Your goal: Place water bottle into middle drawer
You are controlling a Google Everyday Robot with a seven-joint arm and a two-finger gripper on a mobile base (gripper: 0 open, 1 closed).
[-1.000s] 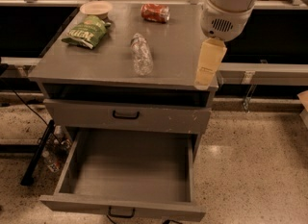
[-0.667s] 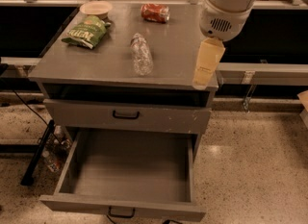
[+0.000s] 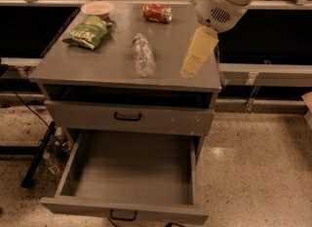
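The water bottle (image 3: 144, 54), clear and crinkled, lies on its side in the middle of the grey cabinet top (image 3: 165, 41). My gripper (image 3: 189, 71) hangs from the white arm over the right part of the top. It is to the right of the bottle, apart from it, and holds nothing. The middle drawer (image 3: 131, 168) is pulled out below, a grey tray with a bare floor and a black loop handle (image 3: 123, 215) on its front wall.
A green chip bag (image 3: 87, 32), a tan bowl (image 3: 97, 9) and a red soda can (image 3: 157, 12) lie on the back of the top. A shut drawer front (image 3: 161, 120) with white scuffs sits above the open drawer. A black bar (image 3: 36, 158) leans at the left.
My gripper has moved left across the cabinet top, closer to the water bottle. The bottle and the drawers have not moved.
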